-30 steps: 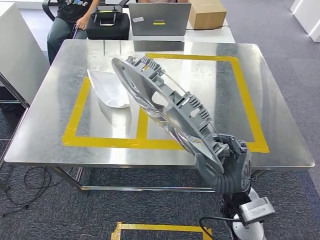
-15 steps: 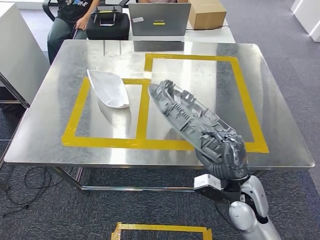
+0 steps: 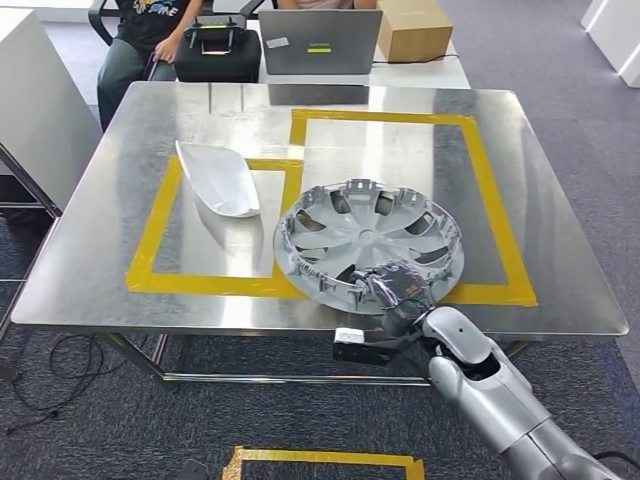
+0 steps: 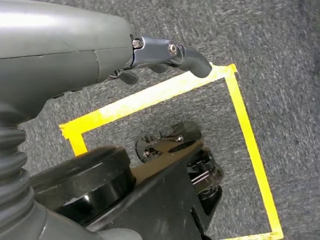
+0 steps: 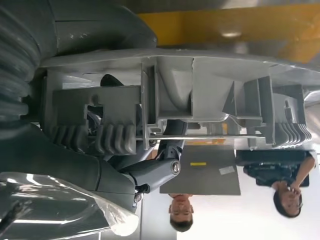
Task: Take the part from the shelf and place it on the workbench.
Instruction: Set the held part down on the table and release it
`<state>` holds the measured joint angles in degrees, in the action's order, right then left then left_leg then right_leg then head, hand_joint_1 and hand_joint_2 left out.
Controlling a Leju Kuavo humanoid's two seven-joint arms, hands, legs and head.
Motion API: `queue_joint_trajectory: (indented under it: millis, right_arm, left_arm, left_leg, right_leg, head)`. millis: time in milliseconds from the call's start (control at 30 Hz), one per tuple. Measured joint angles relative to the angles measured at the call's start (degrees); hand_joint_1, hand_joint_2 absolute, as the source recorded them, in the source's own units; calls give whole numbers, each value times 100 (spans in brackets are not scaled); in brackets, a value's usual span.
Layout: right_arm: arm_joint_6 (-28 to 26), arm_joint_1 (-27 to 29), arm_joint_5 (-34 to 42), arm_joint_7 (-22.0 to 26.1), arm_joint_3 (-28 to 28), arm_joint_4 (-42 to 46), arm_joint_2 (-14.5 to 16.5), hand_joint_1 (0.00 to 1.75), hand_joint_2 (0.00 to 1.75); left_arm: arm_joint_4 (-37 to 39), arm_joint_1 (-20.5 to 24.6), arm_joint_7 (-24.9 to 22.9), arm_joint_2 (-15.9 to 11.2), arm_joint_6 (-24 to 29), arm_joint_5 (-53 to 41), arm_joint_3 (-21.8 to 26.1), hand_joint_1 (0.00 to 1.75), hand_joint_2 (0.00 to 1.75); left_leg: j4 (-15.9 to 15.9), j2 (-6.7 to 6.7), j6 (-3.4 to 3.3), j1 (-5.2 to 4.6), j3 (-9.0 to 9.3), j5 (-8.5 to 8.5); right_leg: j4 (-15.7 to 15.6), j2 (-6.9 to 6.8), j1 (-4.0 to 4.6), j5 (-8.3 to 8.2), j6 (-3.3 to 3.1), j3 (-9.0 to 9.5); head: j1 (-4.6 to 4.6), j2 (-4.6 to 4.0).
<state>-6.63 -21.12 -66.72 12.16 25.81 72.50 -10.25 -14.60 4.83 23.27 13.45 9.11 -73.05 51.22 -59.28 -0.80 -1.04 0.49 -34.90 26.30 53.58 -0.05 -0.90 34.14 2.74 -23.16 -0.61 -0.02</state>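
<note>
Head view: wheel cover [image 3: 367, 243] over the bench [image 3: 90, 270].
Right hand [image 3: 394, 290] grasps its near rim, holding it nearly flat above the yellow tape [image 3: 494, 205], likely for setting down; left hand [image 4: 166, 55] hangs released.

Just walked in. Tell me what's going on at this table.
The right robot hand grips the near rim of a silver hubcap, which lies face down and nearly flat over the yellow tape on the metal workbench. Whether it is fully resting there is unclear. A curved white panel lies in the other taped box. The left robot hand hangs over the carpet, holding nothing. A person sits behind the bench.
</note>
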Motion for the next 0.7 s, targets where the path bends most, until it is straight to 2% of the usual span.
queue_joint_trajectory:
  millis: [267, 433, 700]
  right_arm:
    - [-33, -1238, -460, -512, 1008, -1780, 460, 175, 175]
    - [-217, -1704, -496, -639, 1214, -2581, 658, 175, 175]
    - [-457, -2078, -692, -1018, 1326, -3309, 745, 175, 175]
  left_arm:
    - [0, 56, -12, -45, -132, -43, -143, 0, 175]
    - [0, 51, -48, -79, -131, -44, -226, 0, 175]
    - [0, 49, -95, -130, -129, 5, -239, 0, 175]
  left_leg:
    - [5, 3, 2, 3, 39, -1]
    - [5, -5, 5, 3, 40, -4]
    - [4, -5, 4, -3, 37, -3]
  right_leg:
    - [0, 5, 1, 1, -1, 26]
    - [1, -6, 0, 1, -1, 34]
    - [0, -4, -5, 0, -1, 28]
  head:
    - [-2, 0]
    - [1, 0]
    - [-1, 0]
